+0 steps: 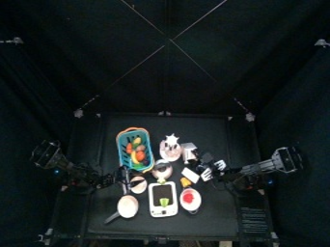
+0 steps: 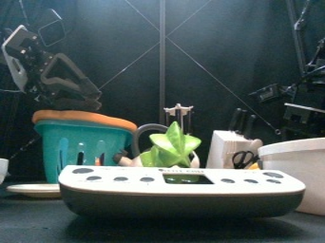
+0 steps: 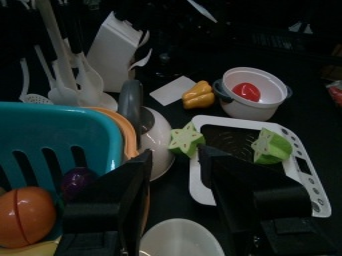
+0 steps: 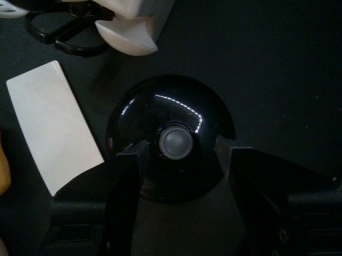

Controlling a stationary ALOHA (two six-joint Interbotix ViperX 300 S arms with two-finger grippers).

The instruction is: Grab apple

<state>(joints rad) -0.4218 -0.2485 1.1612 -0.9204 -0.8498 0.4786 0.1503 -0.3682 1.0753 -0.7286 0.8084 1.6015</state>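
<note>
The left gripper stands wide open, holding nothing, above the teal basket's rim; the apple lies well beyond it, inside the white bowl past the green star-shaped fruit. The right gripper also gapes empty, over a black dome lid, apple unseen there
</note>
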